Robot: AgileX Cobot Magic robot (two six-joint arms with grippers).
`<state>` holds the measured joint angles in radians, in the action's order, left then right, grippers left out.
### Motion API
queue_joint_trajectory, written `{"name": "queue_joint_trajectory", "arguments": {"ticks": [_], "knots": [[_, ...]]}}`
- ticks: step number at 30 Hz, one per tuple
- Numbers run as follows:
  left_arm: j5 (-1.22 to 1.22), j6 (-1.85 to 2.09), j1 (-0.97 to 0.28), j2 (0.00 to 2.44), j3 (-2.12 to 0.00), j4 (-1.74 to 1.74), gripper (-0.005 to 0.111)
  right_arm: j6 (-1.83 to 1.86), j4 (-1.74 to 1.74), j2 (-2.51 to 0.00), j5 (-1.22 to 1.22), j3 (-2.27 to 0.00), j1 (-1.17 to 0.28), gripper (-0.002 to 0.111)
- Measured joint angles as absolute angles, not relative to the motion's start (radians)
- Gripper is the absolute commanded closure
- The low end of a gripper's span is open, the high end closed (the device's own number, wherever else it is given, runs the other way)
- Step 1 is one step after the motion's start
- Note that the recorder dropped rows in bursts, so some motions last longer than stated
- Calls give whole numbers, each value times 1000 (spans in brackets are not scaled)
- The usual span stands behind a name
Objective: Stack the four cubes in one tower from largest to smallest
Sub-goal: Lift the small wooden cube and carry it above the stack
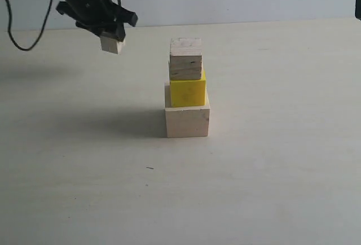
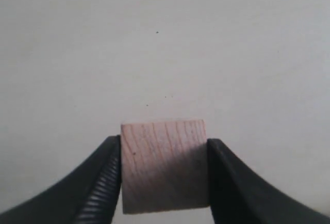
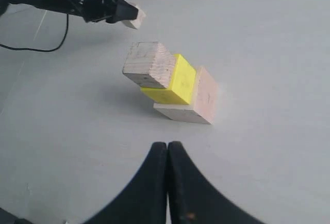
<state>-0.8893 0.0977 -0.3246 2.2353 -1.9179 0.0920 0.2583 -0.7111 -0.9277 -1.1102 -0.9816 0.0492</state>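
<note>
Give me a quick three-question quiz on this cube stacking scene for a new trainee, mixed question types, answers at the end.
1. True or false: the yellow cube rests directly on the largest pale cube.
2. What does the left gripper hold? A: the smallest pale cube. B: the yellow cube. C: nothing.
3. Fill in: the number of cubes stacked on the table is ____.
Key: 1 true. 2 A. 3 three.
</note>
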Motion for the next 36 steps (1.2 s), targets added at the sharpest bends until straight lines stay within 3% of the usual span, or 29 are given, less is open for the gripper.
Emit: {"name": "queue_joint_trajectory", "arguments": {"ticks": [10, 18, 30, 36], "knots": [[-1208, 682, -261, 1956, -1918, 501, 107, 258, -711, -928, -1114, -982, 49, 108], [-1218, 940, -362, 1933, -1918, 570, 107, 258, -715, -920, -1135, -982, 49, 108], [-1224, 683, -500, 1933, -1918, 462, 107, 258, -715, -920, -1136, -982, 49, 108], [-1226, 365, -546, 1933, -1961, 374, 107, 258, -715, -920, -1136, -982, 49, 108]]}}
